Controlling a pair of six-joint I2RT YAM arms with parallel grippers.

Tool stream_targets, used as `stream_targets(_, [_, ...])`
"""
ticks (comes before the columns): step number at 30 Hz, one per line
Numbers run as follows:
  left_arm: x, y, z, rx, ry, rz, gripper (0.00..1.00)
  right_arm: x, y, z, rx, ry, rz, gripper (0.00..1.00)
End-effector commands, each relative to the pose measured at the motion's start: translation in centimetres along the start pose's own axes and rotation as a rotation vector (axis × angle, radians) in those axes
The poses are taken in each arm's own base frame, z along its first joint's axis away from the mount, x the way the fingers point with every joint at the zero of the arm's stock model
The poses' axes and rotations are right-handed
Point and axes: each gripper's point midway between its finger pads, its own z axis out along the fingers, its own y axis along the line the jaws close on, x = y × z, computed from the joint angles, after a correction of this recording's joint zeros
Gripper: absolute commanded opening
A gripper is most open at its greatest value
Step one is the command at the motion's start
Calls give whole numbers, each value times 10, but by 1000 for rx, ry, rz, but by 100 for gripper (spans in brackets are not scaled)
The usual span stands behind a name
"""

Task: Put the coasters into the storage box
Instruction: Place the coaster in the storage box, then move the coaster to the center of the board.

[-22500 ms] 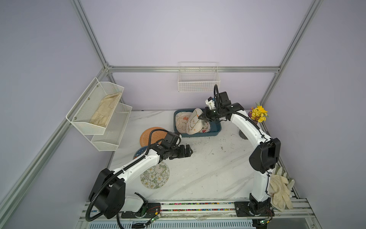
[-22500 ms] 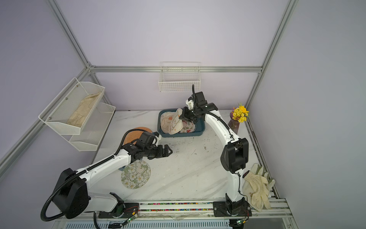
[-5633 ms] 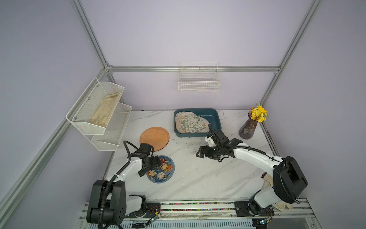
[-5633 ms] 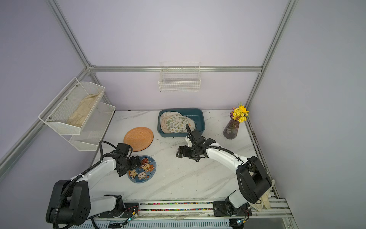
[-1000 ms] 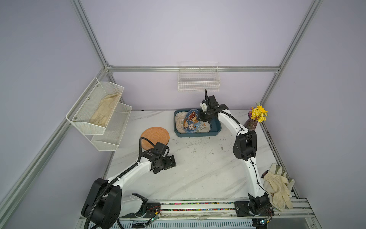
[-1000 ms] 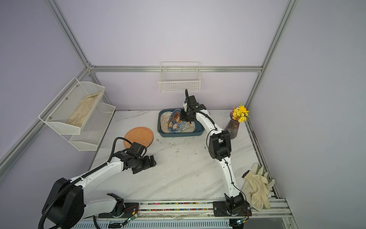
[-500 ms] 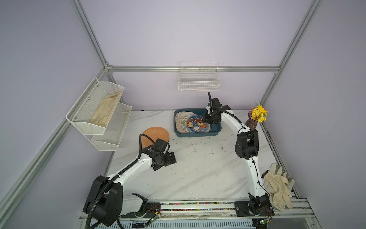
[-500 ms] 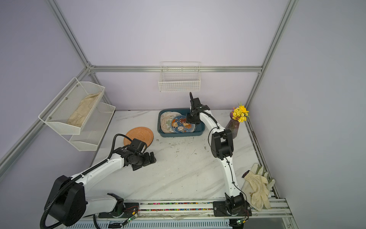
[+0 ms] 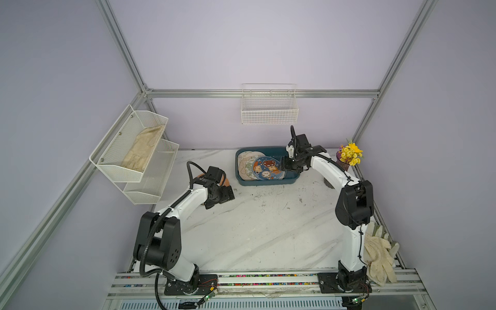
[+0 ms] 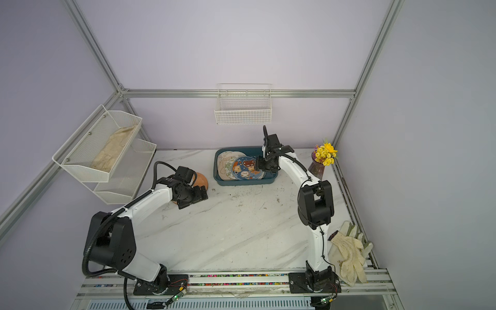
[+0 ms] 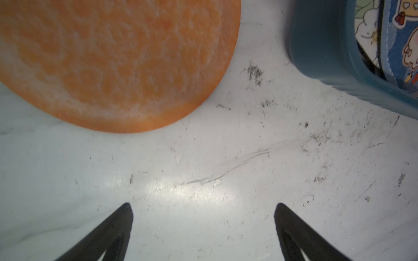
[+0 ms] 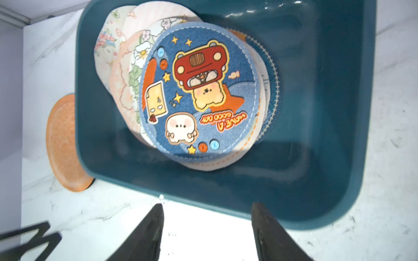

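Since a second ago, the blue coaster (image 12: pixel 199 90) has dropped out of the right gripper (image 12: pixel 207 205). Now it lies flat on top of the other coasters (image 12: pixel 117 67) in the box (image 12: pixel 328 113). That gripper hangs above the box. Its jaws are apart, with nothing between them. The left gripper (image 11: pixel 203 204) has moved closer to the orange coaster (image 11: pixel 113 63), which lies on the table (image 11: pixel 226 158) near the box. Its jaws are wide apart and hold nothing too.
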Motion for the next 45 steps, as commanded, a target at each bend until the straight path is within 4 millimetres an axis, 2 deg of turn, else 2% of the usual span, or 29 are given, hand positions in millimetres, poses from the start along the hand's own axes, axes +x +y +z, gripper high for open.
stream_targets(1, [-60,-10,-22,-1,-128,48,89,18,24,-13,-72,2,4,64])
stream_targets(9, [-127,8,0,-65,-177,34,74,64,46,-36,-126,15,21,64])
stream_targets(11, [-144,15,4,-89,-192,33,71,71,48,-39,-130,14,30,64])
stream_targets(15, [-177,31,16,-138,-220,27,60,82,51,-41,-138,18,38,64])
stream_targets(20, [-208,48,35,-185,-241,39,54,89,54,-40,-146,24,46,64])
stream_targets(27, [-224,62,69,-216,-220,51,53,95,56,-36,-145,36,48,64])
stream_targets(37, [-251,63,78,-202,-278,46,54,93,58,-29,-145,52,55,63])
stream_targets(41, [-252,68,88,-201,-268,36,54,91,59,-24,-146,62,57,63])
stream_targets(45, [-244,70,101,-193,-235,33,54,87,62,-21,-151,65,55,63])
